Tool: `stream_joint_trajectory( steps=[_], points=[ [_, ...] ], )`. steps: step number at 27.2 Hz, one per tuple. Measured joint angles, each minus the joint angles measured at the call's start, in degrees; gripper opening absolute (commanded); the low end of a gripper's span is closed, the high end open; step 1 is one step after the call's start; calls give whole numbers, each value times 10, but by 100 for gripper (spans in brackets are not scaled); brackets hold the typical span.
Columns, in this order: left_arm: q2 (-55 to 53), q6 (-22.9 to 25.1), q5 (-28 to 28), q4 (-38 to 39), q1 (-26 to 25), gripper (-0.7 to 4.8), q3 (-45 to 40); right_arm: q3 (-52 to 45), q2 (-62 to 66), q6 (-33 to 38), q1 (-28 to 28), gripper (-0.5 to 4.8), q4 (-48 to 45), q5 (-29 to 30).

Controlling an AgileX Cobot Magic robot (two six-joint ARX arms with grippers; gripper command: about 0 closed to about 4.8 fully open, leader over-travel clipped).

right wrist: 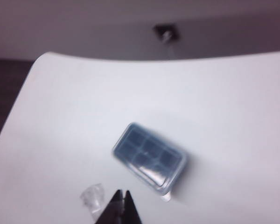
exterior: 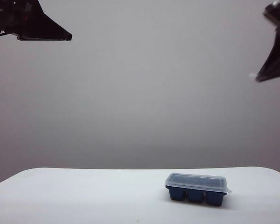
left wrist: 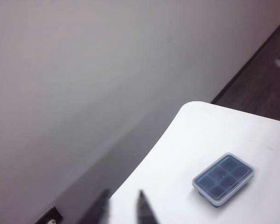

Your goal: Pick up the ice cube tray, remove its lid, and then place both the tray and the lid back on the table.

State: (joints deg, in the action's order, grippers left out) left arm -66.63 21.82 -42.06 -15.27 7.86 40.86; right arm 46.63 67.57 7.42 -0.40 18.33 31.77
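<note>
We are seeing the ice cube tray (exterior: 196,194) sitting on the table (exterior: 84,196), right of the middle and toward the near edge, with the lid (exterior: 197,182) lying on top of it. The left gripper (left wrist: 123,207) is hanging high above the table's left side, well apart from the tray. The right gripper (right wrist: 121,205) is hanging high at the right, above the tray and clear of it.

A plain pale grey wall (exterior: 140,84) rises behind the scene, meeting a dark floor (left wrist: 263,88) along a dark baseboard (left wrist: 242,70).
</note>
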Motion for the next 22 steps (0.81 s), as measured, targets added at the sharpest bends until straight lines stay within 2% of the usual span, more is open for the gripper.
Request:
stream_joint_trajectory(
  steps=[9, 11, 13, 15, 17, 19, 22],
  points=[
    [-29, 4, -28, 0, 0, 61, 0, -1, 131, -56, 0, -5, 5, 7],
    [-37, 4, -28, 1, 0, 62, 0, -1, 158, -57, 0, 28, 3, 10],
    [-45, 4, -28, 0, 0, 62, 0, -1, 195, -59, 0, 95, -8, 26],
    [-49, 4, -29, 1, 0, 62, 0, -2, 224, -59, 0, 104, -13, 45],
    [-61, 4, -39, 0, 0, 63, 1, -2, 283, -52, 0, 105, -45, 96],
    [-67, 4, -44, 1, 0, 68, 0, -2, 314, -40, 0, 118, -62, 101],
    [-73, 4, -64, 0, 0, 107, 1, -2, 354, -19, 0, 118, -96, 119]
  ],
)
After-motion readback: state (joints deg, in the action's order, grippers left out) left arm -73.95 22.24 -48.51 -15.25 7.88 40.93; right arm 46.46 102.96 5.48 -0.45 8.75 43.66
